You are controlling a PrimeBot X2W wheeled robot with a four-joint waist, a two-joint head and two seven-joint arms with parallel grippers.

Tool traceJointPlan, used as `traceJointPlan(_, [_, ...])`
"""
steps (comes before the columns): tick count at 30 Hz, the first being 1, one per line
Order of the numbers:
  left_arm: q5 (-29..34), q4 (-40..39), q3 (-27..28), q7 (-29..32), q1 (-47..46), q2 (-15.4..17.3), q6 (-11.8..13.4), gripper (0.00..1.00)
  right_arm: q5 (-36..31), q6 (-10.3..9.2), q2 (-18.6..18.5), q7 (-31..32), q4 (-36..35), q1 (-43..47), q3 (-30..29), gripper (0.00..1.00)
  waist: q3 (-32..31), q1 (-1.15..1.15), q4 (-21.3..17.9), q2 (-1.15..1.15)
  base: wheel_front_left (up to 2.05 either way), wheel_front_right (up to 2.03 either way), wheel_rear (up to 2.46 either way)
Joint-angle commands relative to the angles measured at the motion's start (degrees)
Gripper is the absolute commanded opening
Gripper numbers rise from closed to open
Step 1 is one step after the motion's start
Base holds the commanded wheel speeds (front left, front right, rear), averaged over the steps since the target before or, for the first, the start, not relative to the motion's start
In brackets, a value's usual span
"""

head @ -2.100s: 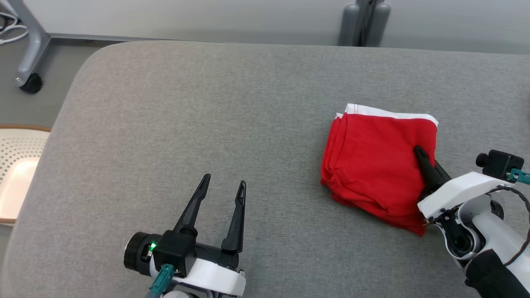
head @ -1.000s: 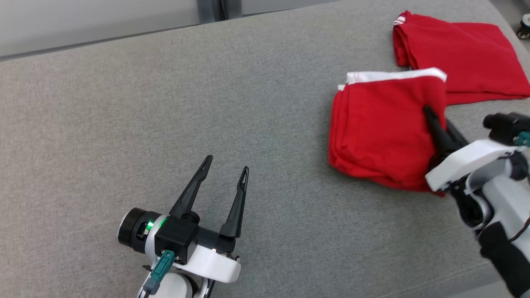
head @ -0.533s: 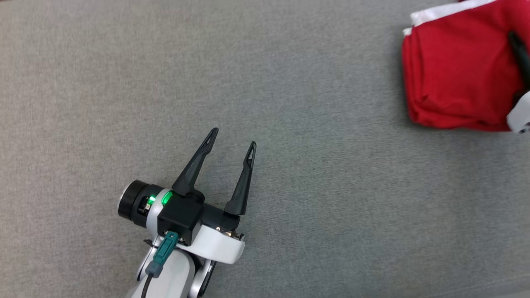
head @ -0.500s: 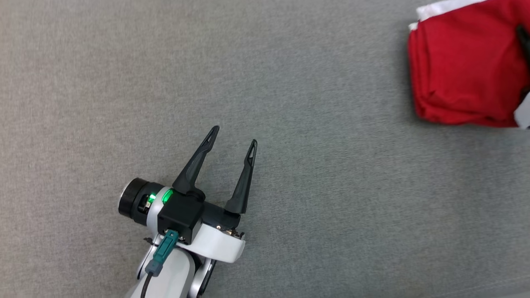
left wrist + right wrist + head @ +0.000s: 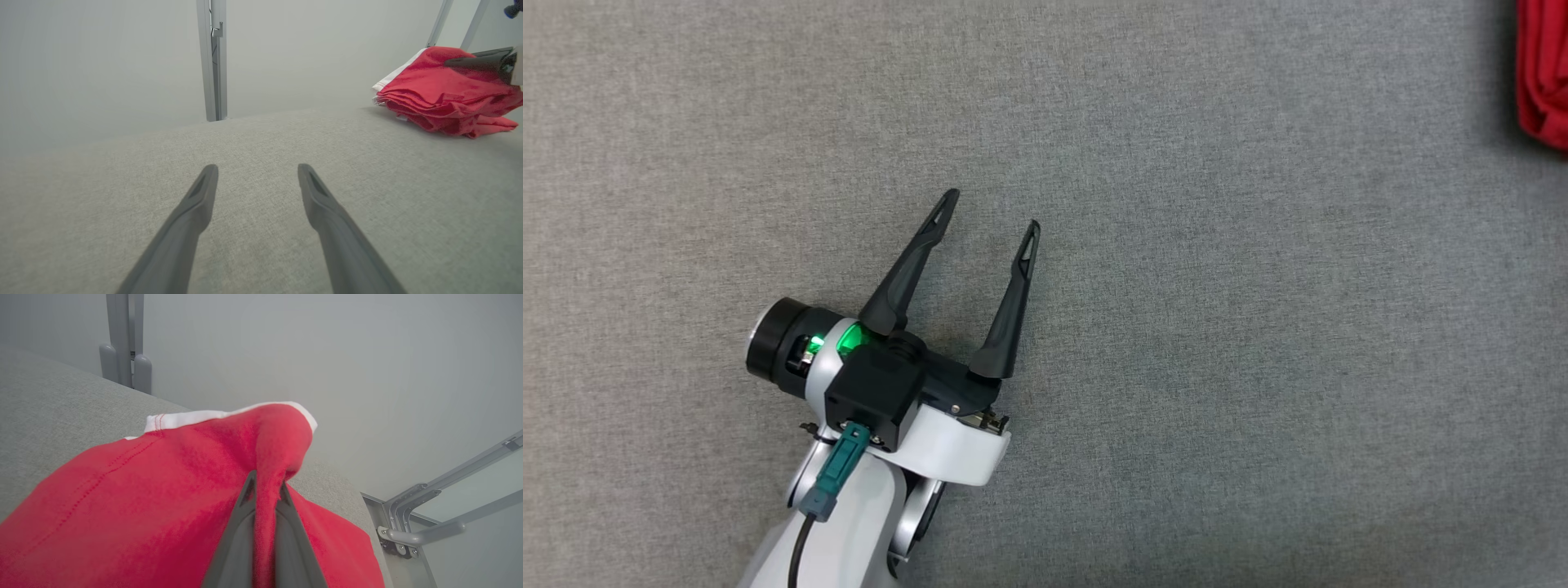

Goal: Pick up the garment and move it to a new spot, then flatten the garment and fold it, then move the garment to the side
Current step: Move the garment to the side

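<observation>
Evidently on the last step: shifting the folded red garment (image 5: 1543, 73) aside. Right jaws pinching a fold of it, upper right edge of head view; left jaws spread, empty, above the table (image 5: 1217, 367). Next: set down, release without unfolding.

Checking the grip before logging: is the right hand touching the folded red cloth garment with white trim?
Touching. The right wrist view shows the right hand pinching a ridge of the folded red cloth garment.
</observation>
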Motion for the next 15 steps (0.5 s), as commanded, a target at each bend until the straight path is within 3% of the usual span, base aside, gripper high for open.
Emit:
traceJointPlan(1, [0.34,-0.44,0.38,0.09,-0.96,0.60,0.47,1.00,-0.01,-0.02,-1.05,-0.32,-0.25,-0.98,-0.43,0.00,0.49,0.00,-0.24,0.00,0.00,0.00,0.00])
traceJointPlan(15, [0.79,-2.37,-1.01,1.87,-1.53,2.06,0.01,1.00,-0.50,-0.02,-6.49,-0.31,1.61,-1.80,2.39,0.00,2.47,0.00,-0.13,0.00,0.00,0.00,0.00])
